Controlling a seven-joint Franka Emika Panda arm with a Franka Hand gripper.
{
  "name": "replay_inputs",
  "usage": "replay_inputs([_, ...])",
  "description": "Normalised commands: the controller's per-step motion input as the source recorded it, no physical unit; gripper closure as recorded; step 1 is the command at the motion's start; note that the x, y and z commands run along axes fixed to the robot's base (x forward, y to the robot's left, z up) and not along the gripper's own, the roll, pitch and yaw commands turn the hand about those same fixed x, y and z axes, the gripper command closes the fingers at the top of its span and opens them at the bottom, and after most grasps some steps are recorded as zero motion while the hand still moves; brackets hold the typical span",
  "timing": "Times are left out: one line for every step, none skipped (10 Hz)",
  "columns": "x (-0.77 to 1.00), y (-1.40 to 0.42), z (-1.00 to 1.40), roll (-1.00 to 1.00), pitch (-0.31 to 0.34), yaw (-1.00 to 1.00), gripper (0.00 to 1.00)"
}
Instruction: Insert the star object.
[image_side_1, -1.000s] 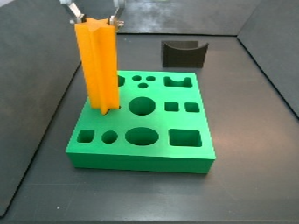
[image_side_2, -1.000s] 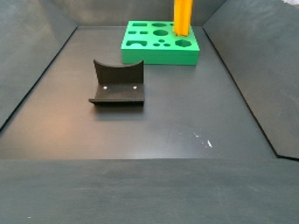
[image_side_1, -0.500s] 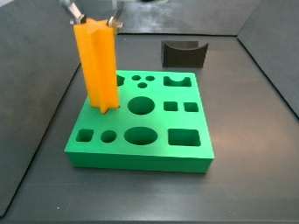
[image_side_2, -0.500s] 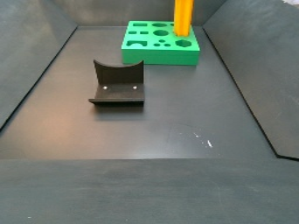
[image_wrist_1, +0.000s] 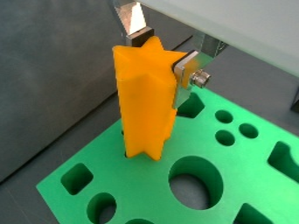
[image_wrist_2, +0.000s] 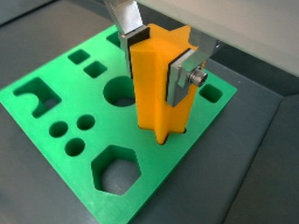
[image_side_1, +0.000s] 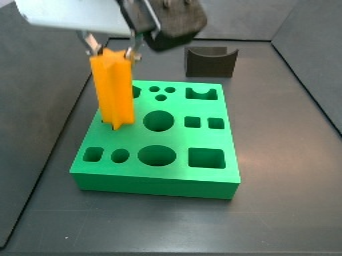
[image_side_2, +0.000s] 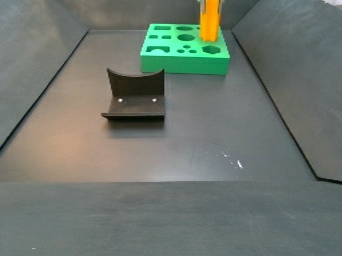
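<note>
**Star peg at the hole, not sure it was seated**

So my gripper (image_wrist_1: 158, 54) was up over the middle of the green block's left edge, its silver fingers (image_wrist_2: 181, 77) pinching the top of the orange star peg (image_wrist_1: 149, 105). The peg stood upright with its bottom end in or right at the star-shaped hole there. From the side it looked like this: peg (image_side_1: 112, 90) tall above the block, gripper (image_side_1: 114, 46) clamped on its top.

What worried me: the ridges have to line up with the hole's points. If the peg was twisted even a bit, pushing down would jam it on the rim or make it slip between the pads. Letting go too soon could leave it leaning.

Couldn't see all of the hole's edge; the peg covered part of it in both wrist views. In a side view the peg (image_side_2: 210, 20) ran off the top of the picture, only the gripper's fingertips in sight. The dark bracket (image_side_2: 134, 96) sat well apart, nearer the camera.
</note>
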Motion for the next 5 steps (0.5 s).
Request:
replay_inputs([0.01, 0.00, -0.54, 0.00, 0.000, 0.01, 1.00])
replay_inputs([0.00, -0.03, -0.59, 0.00, -0.021, 0.02, 1.00])
replay_inputs([0.00, -0.03, -0.55, 0.00, -0.059, 0.00, 1.00])
replay_inputs([0.00, 0.00, -0.22, 0.00, -0.077, 0.00, 1.00])
replay_inputs([0.00, 0.00, 0.00, 0.00, 0.000, 0.00, 1.00])
